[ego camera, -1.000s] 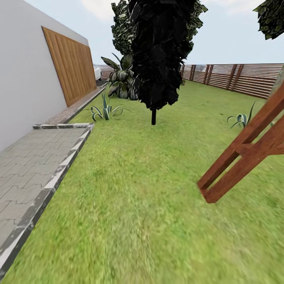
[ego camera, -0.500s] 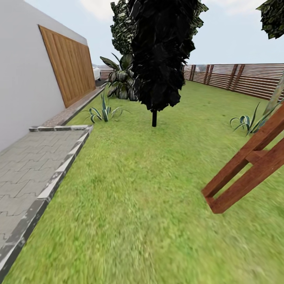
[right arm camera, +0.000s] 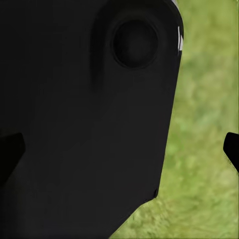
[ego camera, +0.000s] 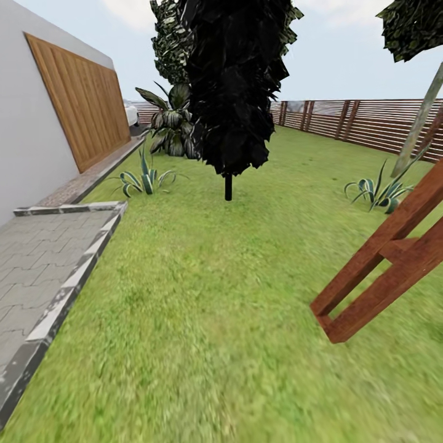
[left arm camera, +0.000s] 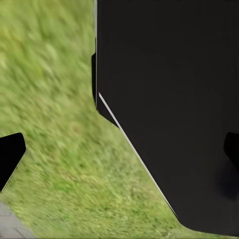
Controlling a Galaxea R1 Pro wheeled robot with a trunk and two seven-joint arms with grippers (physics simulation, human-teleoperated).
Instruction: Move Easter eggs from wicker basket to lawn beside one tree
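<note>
Lawn (ego camera: 203, 307) runs open between paved edge (ego camera: 55, 307) and swing frame (ego camera: 387, 258); both tools spread wide.

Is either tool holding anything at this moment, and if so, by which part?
Nothing is held. In each wrist view the fingertips stand far apart, with lawn and the robot's own dark body between them, so both tools are empty.
</note>
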